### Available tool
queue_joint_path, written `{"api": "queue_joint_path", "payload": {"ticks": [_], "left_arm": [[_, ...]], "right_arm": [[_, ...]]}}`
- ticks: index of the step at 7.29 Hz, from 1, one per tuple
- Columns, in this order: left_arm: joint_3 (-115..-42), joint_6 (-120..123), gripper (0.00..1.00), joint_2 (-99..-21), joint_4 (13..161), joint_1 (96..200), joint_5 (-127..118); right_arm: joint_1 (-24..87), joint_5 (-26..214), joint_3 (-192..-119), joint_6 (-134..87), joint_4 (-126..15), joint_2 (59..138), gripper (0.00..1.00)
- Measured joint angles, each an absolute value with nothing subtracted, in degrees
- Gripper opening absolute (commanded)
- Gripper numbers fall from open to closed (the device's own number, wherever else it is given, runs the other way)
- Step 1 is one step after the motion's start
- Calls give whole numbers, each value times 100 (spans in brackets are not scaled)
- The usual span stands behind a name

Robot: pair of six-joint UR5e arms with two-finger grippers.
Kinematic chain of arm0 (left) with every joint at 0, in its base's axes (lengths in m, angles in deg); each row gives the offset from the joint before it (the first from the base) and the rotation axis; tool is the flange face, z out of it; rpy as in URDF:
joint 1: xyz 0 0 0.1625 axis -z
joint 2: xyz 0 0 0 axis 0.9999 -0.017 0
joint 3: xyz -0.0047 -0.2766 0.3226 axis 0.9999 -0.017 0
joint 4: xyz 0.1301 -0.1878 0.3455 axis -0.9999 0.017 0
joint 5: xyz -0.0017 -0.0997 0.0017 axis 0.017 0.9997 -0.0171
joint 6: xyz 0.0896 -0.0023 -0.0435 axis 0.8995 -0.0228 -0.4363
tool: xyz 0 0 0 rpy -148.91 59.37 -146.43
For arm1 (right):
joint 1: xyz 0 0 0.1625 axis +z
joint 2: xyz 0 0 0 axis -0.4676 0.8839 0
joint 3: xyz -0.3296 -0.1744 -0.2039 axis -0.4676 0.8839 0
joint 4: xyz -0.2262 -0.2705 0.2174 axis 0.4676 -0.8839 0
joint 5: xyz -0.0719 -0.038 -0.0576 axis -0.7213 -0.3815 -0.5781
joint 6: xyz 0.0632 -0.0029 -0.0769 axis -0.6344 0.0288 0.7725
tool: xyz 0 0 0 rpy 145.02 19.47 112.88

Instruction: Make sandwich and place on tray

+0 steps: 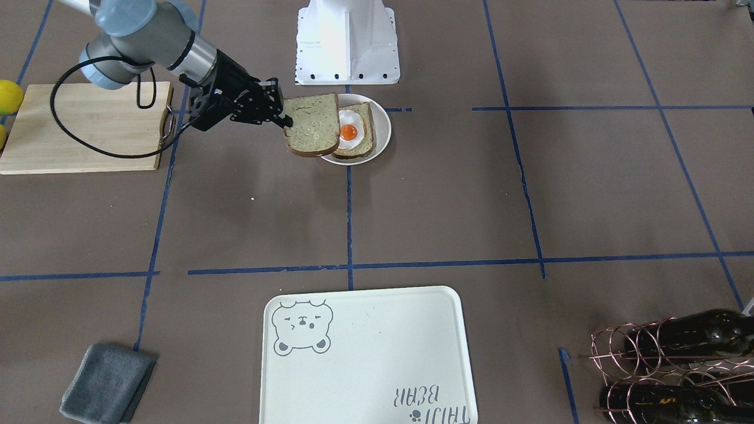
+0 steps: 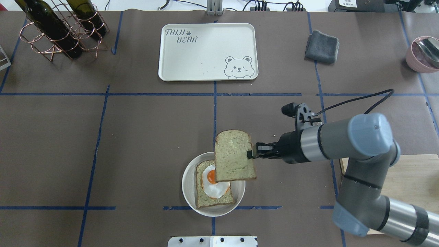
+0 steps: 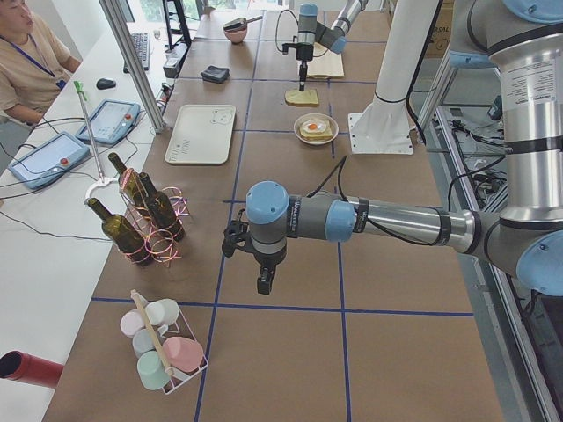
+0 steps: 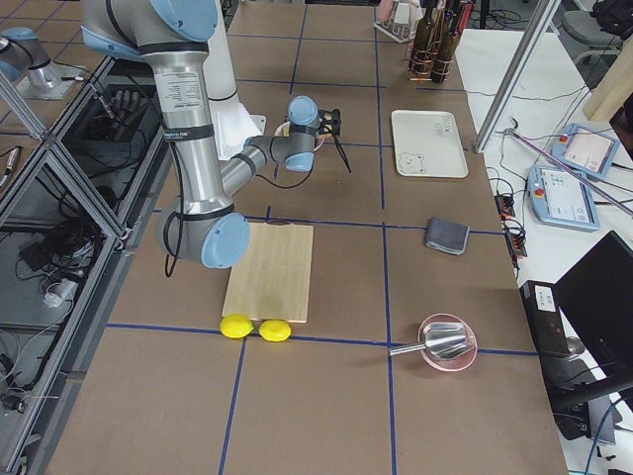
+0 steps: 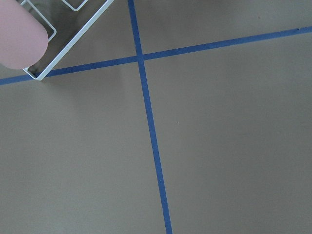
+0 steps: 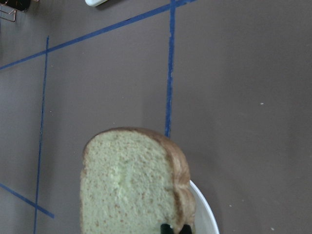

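A small round white plate (image 2: 185,187) holds one bread slice (image 2: 215,199) with a fried egg (image 2: 213,179) on top. My right gripper (image 2: 250,154) is shut on the edge of a second bread slice (image 2: 234,156) and holds it flat above the plate's right side, partly over the egg. The held slice also shows in the right wrist view (image 6: 129,185) and the front view (image 1: 312,123). The cream tray (image 2: 205,55) with the bear drawing lies at the far middle, bare. My left gripper (image 3: 264,283) hangs over the table far to the left; it is wide open.
A wooden cutting board (image 1: 82,126) and lemons (image 1: 9,97) lie to the right arm's side. A grey cloth (image 2: 322,46) and a pink bowl (image 2: 423,53) sit at the far right. A copper wine rack (image 2: 58,31) stands far left. A cup rack (image 3: 163,347) is near the left gripper.
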State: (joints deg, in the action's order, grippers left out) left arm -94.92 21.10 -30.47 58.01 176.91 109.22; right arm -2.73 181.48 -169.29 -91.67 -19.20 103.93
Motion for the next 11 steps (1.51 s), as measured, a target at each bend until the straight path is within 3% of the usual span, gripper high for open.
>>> {"api": "queue_joint_path", "payload": {"ticks": [2,6,7,8,11], "left_arm": [[-9486,2110,100,-3050,5796,17691,10922],[-9484,2110,100,-3049,5789,17691,10922],[-9484,2110,100,-3051,5790,17691,10922],[-9484,2110,100,-3051,5794,17691,10922],[-9493,2110,100,-3051,5797,17684,10922]], "right_arm": [[-936,17434,-16870,-9205,-2397,10055,0],[-1122,17282,-16758,-9123,-2733,9905,0],[-1124,17244,-16713,-9116,-2753,9905,28],[-1126,17210,-16669,-9107,-2764,9902,97],[-1052,17242,-16722,-9088,-2961,9895,100]]}}
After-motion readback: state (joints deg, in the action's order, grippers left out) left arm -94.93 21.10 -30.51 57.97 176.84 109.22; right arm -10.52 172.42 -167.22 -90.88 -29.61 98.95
